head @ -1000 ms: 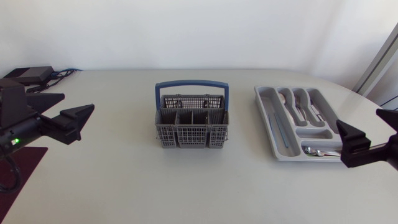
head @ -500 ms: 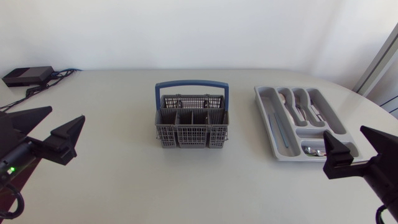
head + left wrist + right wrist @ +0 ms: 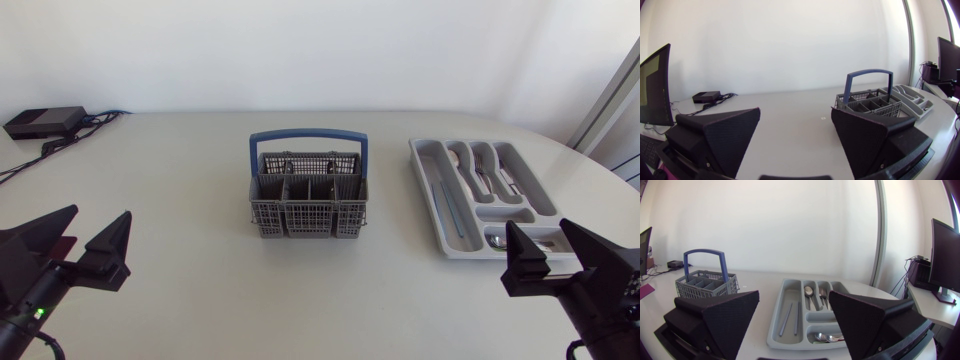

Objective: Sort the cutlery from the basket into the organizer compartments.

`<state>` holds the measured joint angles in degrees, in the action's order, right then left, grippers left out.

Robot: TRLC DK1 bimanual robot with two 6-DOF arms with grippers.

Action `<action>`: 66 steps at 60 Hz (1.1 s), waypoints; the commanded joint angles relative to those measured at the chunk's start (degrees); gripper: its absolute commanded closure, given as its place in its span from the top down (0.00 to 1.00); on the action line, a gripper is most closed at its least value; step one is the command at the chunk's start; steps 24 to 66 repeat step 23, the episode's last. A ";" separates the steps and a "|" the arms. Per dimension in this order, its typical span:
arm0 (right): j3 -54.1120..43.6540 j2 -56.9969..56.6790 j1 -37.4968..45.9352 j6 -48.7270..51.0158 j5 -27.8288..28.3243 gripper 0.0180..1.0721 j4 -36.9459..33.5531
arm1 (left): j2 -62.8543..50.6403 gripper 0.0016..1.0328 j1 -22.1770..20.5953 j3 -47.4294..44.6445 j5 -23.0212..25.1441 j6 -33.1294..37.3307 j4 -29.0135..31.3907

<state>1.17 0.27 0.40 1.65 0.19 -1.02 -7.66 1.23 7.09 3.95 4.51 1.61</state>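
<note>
The grey cutlery basket (image 3: 308,195) with a blue handle stands mid-table; no cutlery shows in its compartments. The grey organizer (image 3: 432,190) lies to its right, holding a spoon (image 3: 809,292), a fork (image 3: 822,298), two thin blue-grey sticks (image 3: 785,317) and small spoons (image 3: 827,338) in separate compartments. My left gripper (image 3: 100,218) is open and empty at the near left, far from the basket (image 3: 867,100). At the near right my right gripper (image 3: 540,228) is open and empty just in front of the organizer (image 3: 776,325), which lies ahead of its fingers.
A black box (image 3: 45,120) with cables sits at the table's far left corner. Bare tabletop stretches between both grippers and the basket (image 3: 705,282). The table's curved right edge runs close behind the organizer.
Both arms have sunk a little lower over the table, the left on the left side, the right by the organizer. Both grippers stayed open.
</note>
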 commanded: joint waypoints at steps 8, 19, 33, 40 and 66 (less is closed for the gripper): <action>-1.17 -0.27 -0.40 -1.65 -0.19 0.95 1.02 | 5.96 0.95 -1.02 -5.70 -3.02 -3.81 -1.38; -1.17 -0.27 -0.40 -1.65 -0.19 0.95 1.02 | 7.66 0.95 -1.23 -7.09 -3.95 -4.51 -1.61; -1.17 -0.27 -0.40 -1.65 -0.19 0.95 1.02 | 7.66 0.95 -1.23 -7.09 -3.95 -4.51 -1.61; -1.17 -0.27 -0.40 -1.65 -0.19 0.95 1.02 | 7.66 0.95 -1.23 -7.09 -3.95 -4.51 -1.61; -1.17 -0.27 -0.40 -1.65 -0.19 0.95 1.02 | 7.66 0.95 -1.23 -7.09 -3.95 -4.51 -1.61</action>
